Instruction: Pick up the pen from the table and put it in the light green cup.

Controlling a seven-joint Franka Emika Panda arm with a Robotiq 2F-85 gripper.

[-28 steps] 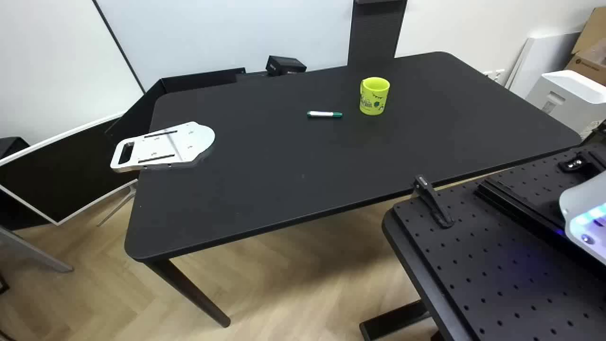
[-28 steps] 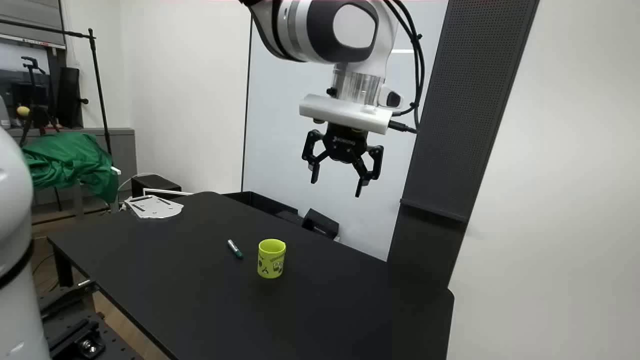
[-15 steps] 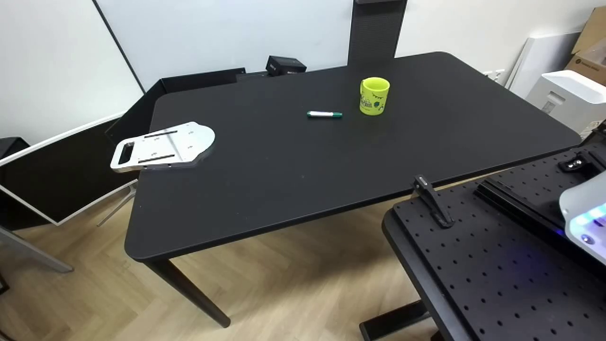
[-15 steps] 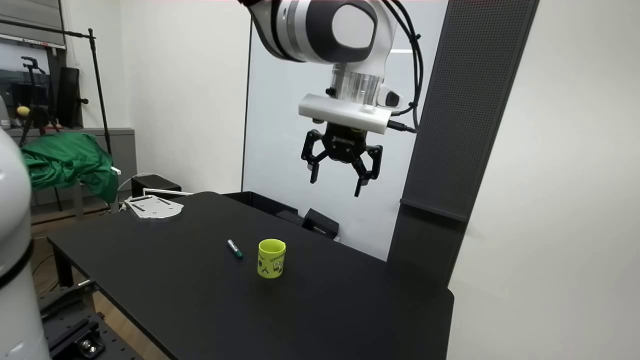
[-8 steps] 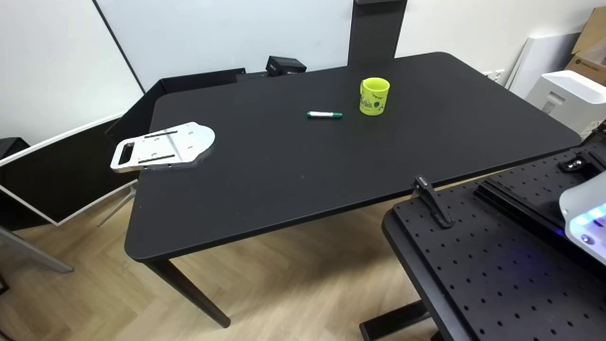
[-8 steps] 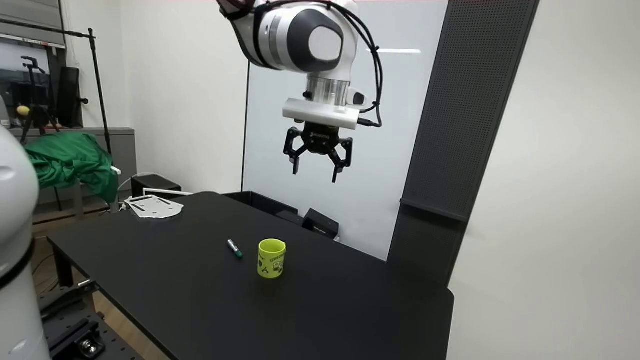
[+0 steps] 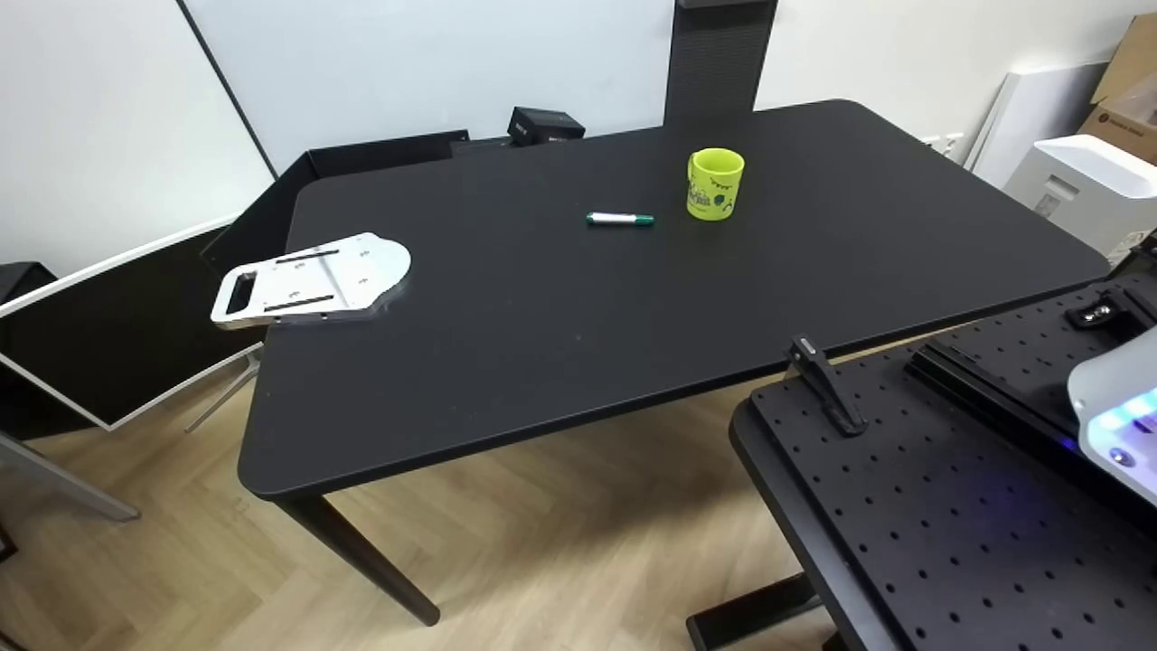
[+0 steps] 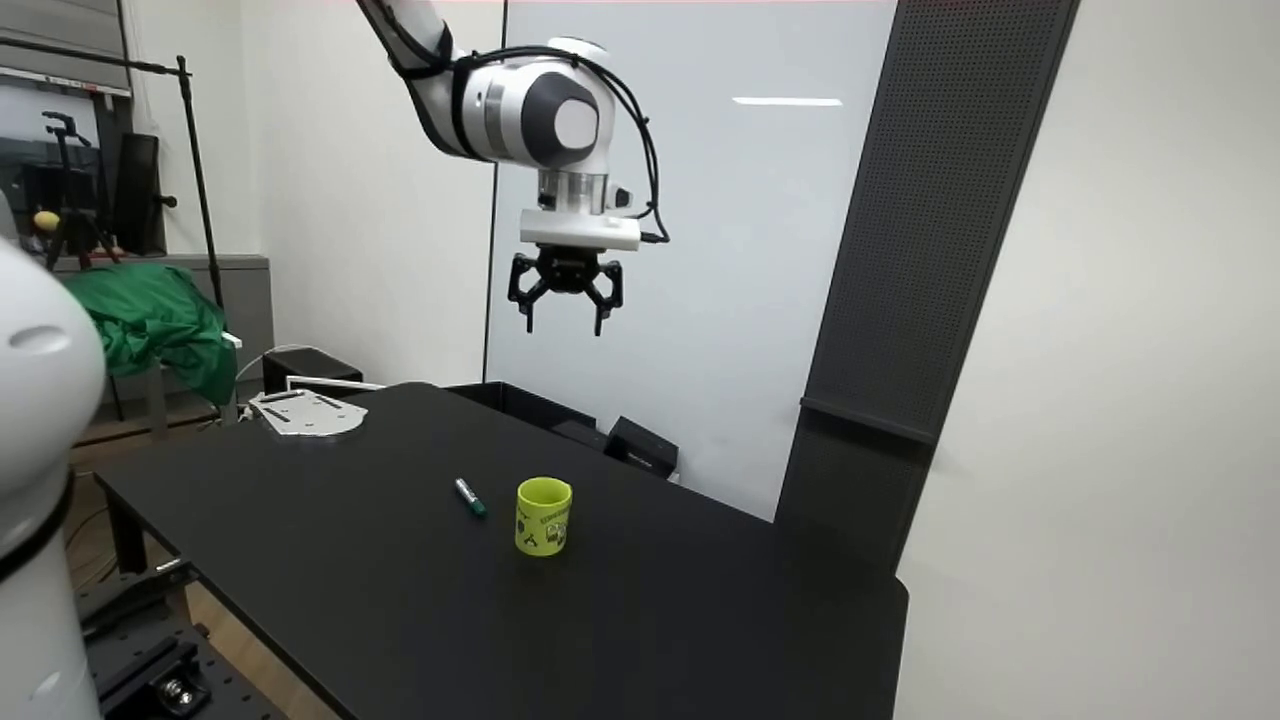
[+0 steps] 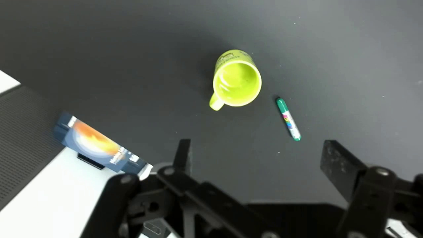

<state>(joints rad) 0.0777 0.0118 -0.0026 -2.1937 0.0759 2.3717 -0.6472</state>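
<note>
The pen (image 7: pixel 620 219) is a short white and green marker lying flat on the black table (image 7: pixel 542 316). It also shows in an exterior view (image 8: pixel 470 498) and in the wrist view (image 9: pixel 288 119). The light green cup (image 7: pixel 714 185) stands upright beside the pen, apart from it; its inside looks empty in the wrist view (image 9: pixel 236 82). My gripper (image 8: pixel 565 325) hangs high above the table, pointing down, open and holding nothing. In the wrist view the fingers (image 9: pixel 257 145) are wide apart, with the pen and cup ahead of the tips.
A white plate with slots and a handle hole (image 7: pixel 316 276) lies at a table end. A black box (image 8: pixel 641 447) is beyond the table edge by the whiteboard. A black perforated board (image 7: pixel 958 488) adjoins the table. A dark perforated column (image 8: pixel 930 250) stands behind.
My gripper has moved left in an exterior view and looks smaller, farther from that camera. It is still open. The pen and the cup have not moved.
</note>
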